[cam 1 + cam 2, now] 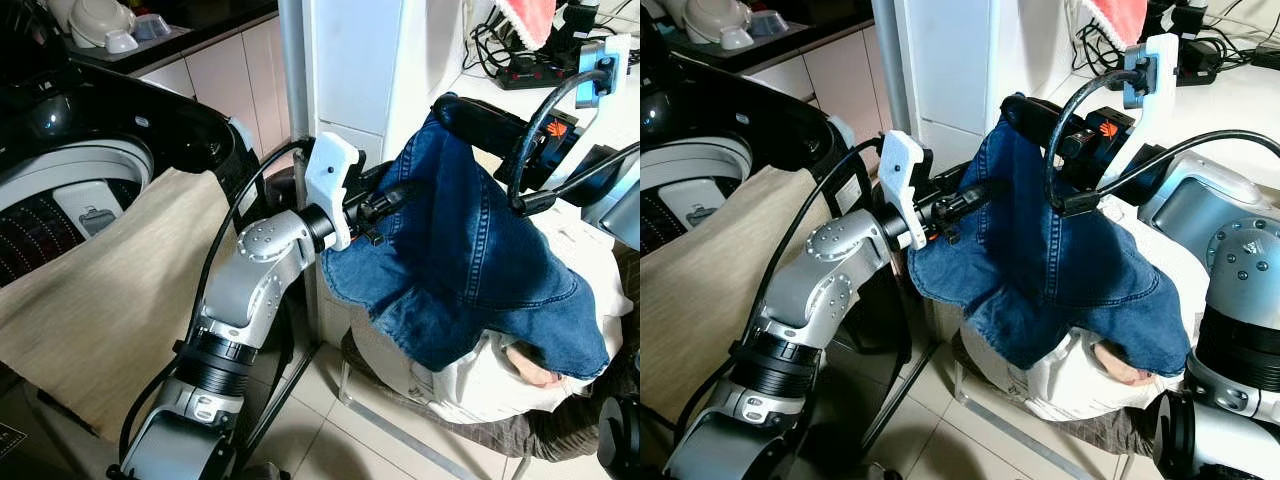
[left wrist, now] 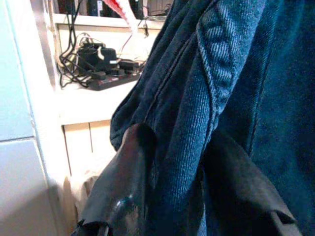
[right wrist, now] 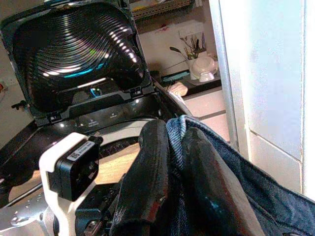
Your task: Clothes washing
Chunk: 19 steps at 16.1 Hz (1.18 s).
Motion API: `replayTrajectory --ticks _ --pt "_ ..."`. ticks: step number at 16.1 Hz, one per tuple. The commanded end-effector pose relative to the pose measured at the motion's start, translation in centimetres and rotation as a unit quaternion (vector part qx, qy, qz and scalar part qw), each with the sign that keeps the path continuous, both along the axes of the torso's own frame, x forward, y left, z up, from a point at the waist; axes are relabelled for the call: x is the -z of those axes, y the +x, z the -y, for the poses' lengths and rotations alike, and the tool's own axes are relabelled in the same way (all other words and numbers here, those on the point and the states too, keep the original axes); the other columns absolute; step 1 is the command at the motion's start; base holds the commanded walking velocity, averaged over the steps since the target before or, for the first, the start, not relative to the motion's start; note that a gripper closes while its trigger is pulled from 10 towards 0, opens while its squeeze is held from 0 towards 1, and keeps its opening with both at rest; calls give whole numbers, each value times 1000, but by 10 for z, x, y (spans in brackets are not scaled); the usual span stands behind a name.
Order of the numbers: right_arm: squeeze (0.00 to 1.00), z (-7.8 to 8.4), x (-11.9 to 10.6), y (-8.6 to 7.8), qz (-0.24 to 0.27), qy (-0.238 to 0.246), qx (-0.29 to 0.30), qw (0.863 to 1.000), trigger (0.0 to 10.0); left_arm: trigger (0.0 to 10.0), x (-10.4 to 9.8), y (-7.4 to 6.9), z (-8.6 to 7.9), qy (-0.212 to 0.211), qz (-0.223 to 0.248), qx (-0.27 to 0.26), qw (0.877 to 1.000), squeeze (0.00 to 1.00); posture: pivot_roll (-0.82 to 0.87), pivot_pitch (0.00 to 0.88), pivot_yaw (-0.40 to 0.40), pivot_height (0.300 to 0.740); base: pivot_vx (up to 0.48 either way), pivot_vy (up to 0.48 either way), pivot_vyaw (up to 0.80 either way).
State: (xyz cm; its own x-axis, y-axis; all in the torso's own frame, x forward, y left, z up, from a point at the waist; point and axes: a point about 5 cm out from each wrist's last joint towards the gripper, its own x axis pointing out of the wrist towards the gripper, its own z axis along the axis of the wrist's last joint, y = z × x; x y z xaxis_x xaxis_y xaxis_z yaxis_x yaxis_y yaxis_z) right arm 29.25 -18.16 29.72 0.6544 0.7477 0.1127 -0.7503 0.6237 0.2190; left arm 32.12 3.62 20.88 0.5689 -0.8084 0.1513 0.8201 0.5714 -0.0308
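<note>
Both claws were clamped on the jeans (image 1: 470, 250), left claw (image 2: 182, 196) low, right claw (image 3: 172, 162) at the top, denim hanging above the hamper (image 1: 520, 435); the washer (image 1: 70, 190) lay off the left arm's side.

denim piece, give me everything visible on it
The denim garment is dark blue, woven, with stitched seams and a clean lower edge. It hangs lifted and draped between both arms, above a pile of white laundry in a basket. The left gripper pinches a fold of it between its black fingers; the right gripper clamps its top edge. It sits right of the open washing machine, whose rim carries a beige cloth.
</note>
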Motion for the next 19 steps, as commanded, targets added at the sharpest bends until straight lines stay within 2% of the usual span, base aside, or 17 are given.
replayTrajectory --ticks 1,2,8,9,10,11,12,15,16,17,18,19 --pt "0 -6 -9 -2 22 6 -16 1000 157 0 0 1 -8 -4 2 -18 1000 0 -119 0 44 740 0 0 0" --pt "0 -7 -9 -2 22 7 -19 1000 39 0 1 0 -10 -7 -1 -20 1000 0 -118 0 42 740 0 0 0" --pt "0 -11 -12 0 26 14 -27 999 745 0 0 0 -15 -23 3 -30 999 0 -123 0 31 740 0 0 0" --pt "0 -11 -12 0 27 13 -27 999 1373 0 0 1 -16 -24 5 -35 999 0 -123 0 30 740 0 0 0" --pt "0 -11 -12 -1 27 13 -28 999 4275 0 -1 2 -17 -31 5 -43 999 0 -124 0 29 740 0 0 0" --pt "0 -11 -12 -1 26 11 -27 999 4863 0 -3 3 -19 -39 8 -53 998 0 -124 0 28 740 0 0 0" --pt "1000 -10 -11 -1 19 20 -29 999 10000 0 -7 6 -22 -51 9 -69 996 0 -123 0 27 740 0 0 0" --pt "1000 -3 -7 1 9 28 0 1000 10000 0 -19 15 -36 -61 31 -115 991 0 -122 0 28 740 0 0 0" --pt "1000 3 -6 1 12 13 29 999 10000 0 -33 21 -50 -61 58 -138 987 0 -122 0 28 740 0 0 0" --pt "0 6 -4 -1 14 -1 43 999 10000 0 -53 28 -70 -51 96 -170 979 0 -124 0 35 740 0 0 0" --pt "0 7 -4 -1 14 -4 44 999 10000 0 -58 30 -75 -48 106 -179 977 0 -124 0 35 740 0 0 0" --pt "0 6 -6 -6 26 -9 41 999 10000 0 -101 40 -112 -41 173 -256 950 0 -124 0 35 740 0 0 0"
